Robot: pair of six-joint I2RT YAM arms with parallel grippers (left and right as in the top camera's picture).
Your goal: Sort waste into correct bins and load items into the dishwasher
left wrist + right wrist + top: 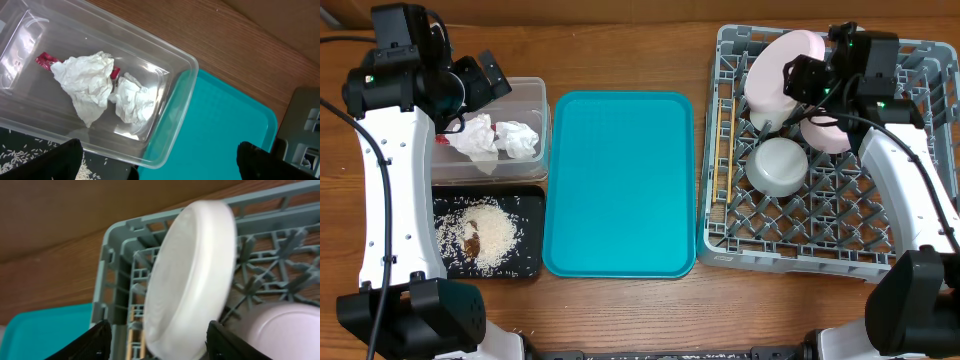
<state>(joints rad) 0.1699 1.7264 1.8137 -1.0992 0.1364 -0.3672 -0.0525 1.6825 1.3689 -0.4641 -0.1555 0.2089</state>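
Left gripper [160,156] wide, empty; right gripper [157,344], only part open, is straddling the tilted plate [195,270], risking a finger knocking it over.

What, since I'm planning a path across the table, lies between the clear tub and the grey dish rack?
The teal serving tray alone fills that stretch, its long edges close beside both. The overhead view shows it.
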